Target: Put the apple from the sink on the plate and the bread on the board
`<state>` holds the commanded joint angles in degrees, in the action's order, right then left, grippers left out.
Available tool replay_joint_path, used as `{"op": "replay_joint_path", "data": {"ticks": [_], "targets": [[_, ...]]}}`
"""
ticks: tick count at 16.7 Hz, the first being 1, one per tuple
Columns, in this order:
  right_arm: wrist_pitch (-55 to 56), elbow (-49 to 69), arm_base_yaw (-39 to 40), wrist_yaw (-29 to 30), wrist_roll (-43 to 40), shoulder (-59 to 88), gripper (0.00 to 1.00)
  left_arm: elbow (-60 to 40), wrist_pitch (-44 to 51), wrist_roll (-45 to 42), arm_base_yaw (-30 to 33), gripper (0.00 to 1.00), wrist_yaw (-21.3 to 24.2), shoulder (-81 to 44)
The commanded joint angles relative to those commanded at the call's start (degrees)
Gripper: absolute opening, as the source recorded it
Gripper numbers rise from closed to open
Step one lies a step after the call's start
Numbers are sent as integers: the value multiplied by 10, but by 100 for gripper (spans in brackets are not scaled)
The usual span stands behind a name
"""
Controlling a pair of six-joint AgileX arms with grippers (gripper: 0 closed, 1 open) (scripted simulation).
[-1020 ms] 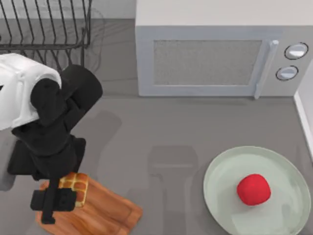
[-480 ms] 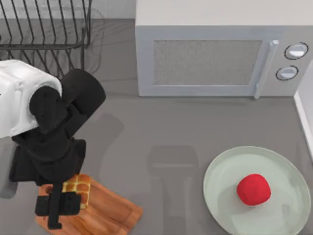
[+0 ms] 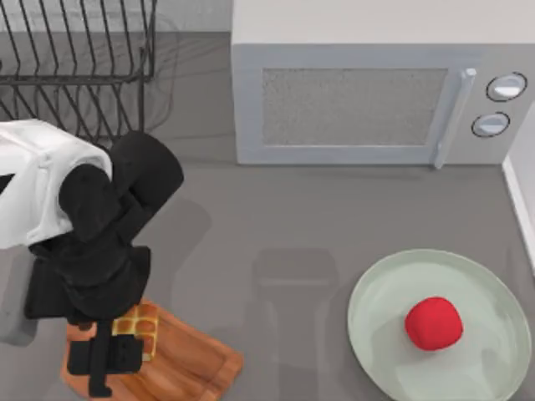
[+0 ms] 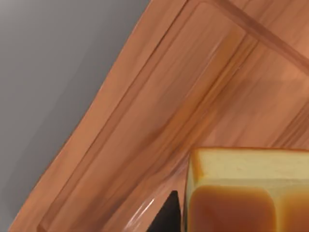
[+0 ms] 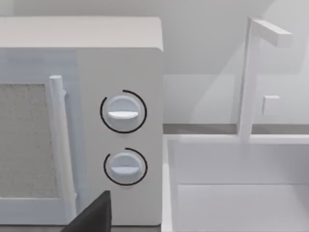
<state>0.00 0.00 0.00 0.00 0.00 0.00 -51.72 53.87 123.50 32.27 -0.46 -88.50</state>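
At the left side of the table, my left gripper (image 3: 107, 355) hangs low over the board (image 3: 180, 363). The bread (image 3: 138, 327) is held just over the board, right under my black wrist, which hides part of it. My left jaws are closed on the bread. In my left wrist view the bread (image 4: 246, 193) is very close, with its pale side and shiny brown top, and the board (image 4: 159, 111) with its groove lies under it.

Behind my left arm is a black wire rack (image 3: 79, 58). In the middle at the back stands a white microwave (image 3: 368, 92).

At the right, the apple (image 3: 433, 322) rests on the plate (image 3: 393, 288), about at the plate's middle. My right wrist view looks at the microwave knobs (image 5: 123, 112) and a white sink (image 5: 236, 183) beside them.
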Motion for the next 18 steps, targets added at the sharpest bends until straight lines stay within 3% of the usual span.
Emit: {"op": "replay_joint_path", "data": {"ticks": [14,18], "targets": [[0,0,0,0,0,0,100,42,-70,1,2,0,0,-26],[0,0,0,0,0,0,100,42,-70,1,2,30,0,-26]]}}
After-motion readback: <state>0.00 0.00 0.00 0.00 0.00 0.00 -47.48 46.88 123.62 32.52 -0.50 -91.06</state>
